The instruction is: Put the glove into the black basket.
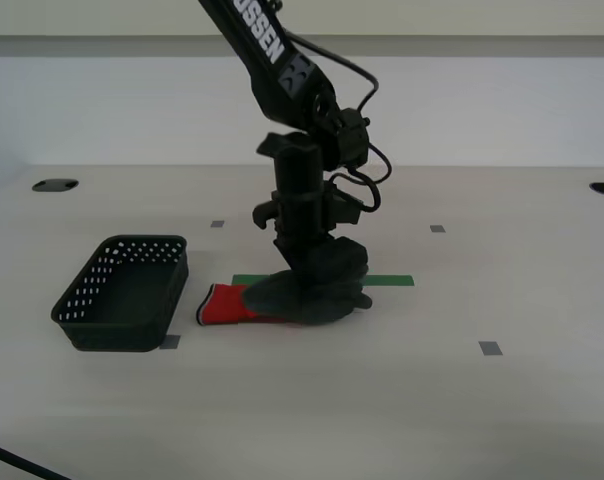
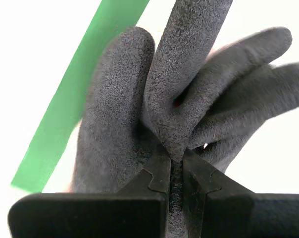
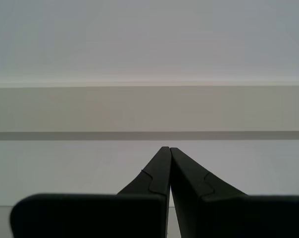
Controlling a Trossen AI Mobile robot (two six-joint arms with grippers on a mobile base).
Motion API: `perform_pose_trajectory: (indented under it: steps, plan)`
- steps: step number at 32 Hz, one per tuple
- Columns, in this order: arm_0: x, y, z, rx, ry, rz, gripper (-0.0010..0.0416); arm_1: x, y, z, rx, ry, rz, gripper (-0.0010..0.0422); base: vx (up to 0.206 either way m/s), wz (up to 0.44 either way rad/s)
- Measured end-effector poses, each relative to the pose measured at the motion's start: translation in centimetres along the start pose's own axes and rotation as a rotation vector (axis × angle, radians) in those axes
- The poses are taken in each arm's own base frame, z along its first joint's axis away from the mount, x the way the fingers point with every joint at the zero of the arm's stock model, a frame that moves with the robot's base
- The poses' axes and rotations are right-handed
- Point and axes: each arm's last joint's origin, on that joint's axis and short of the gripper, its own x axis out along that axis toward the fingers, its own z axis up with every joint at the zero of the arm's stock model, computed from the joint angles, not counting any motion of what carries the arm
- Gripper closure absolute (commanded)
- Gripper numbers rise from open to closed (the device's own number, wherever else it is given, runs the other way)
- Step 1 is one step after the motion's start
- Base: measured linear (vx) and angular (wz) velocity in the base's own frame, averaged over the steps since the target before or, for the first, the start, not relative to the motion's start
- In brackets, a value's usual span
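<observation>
The glove [image 1: 312, 290] lies on the table in the middle of the exterior view, its red cuff [image 1: 222, 304] toward the black basket [image 1: 125, 292]. My second gripper [image 1: 304, 278] points straight down and is shut on the glove's dark grey rubbery part, which is bunched and slightly raised. In the second wrist view the jaws pinch a fold of the glove [image 2: 176, 94] between them; my second gripper [image 2: 175, 161] is closed on it. My first gripper [image 3: 169, 151] is shut and empty, facing a plain wall. The basket stands empty at the exterior view's left of the glove.
A green tape strip [image 1: 382, 281] lies on the table under the glove and shows in the second wrist view [image 2: 75, 94]. Small grey markers [image 1: 491, 348] dot the table. Two dark holes [image 1: 54, 185] sit at the table's far corners.
</observation>
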Motion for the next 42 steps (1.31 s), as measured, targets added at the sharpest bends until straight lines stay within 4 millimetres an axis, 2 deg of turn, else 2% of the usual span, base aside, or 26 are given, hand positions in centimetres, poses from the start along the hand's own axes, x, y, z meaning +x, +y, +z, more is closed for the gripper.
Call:
perform_pose_trajectory:
  steps: [7,10,12,13,14,18,20,28,29,37,42]
  plan:
    - [0.0,0.0,-0.1,0.000,0.006,0.000,0.0405,-5.4,-0.1,0.0,0.021,-0.010,0.054,0.0414,0.000,0.000]
    - [0.0,0.0,-0.1,0.000,0.015,0.000,0.0405,-7.2,-0.3,-0.1,0.023,-0.017,0.056,0.0414,0.000,0.000]
    - [0.0,0.0,-0.2,0.000,0.016,0.000,0.0405,-7.7,-0.4,-0.5,0.024,0.001,0.049,0.0414,0.000,0.000]
    - [0.0,0.0,-0.1,0.000,0.015,0.000,0.0405,-9.5,-0.6,-0.5,0.031,-0.016,0.058,0.0414,0.000,0.000]
    - [0.0,0.0,-0.2,0.000,0.016,0.000,0.0405,-10.1,-0.6,-0.4,0.032,-0.033,0.064,0.0414,0.000,0.000]
    - [0.0,0.0,-0.2,0.000,0.018,0.000,0.0405,-11.4,-0.8,-1.4,0.033,-0.019,0.063,0.0414,0.000,0.000]
    - [0.0,0.0,-0.2,0.000,0.020,0.000,0.0405,-12.7,-1.0,-2.4,0.033,-0.034,0.080,0.0414,0.000,0.000]
    - [0.0,0.0,-0.3,0.000,0.033,0.001,0.0405,-13.4,-1.3,-6.6,0.000,-0.024,0.089,0.0414,0.000,0.000]
    - [0.0,0.0,-0.3,0.000,0.034,0.002,0.0405,-13.4,-1.3,-7.7,-0.014,-0.020,0.086,0.0414,0.000,0.000]
    - [0.0,0.0,-0.3,0.000,0.035,-0.001,0.0405,-15.4,0.5,-12.3,-0.118,-0.047,0.103,0.0414,0.000,0.000]
    - [0.0,0.0,-0.3,0.000,0.035,0.001,0.0405,-15.8,1.6,-14.7,-0.189,-0.055,0.111,0.0413,0.000,0.000]
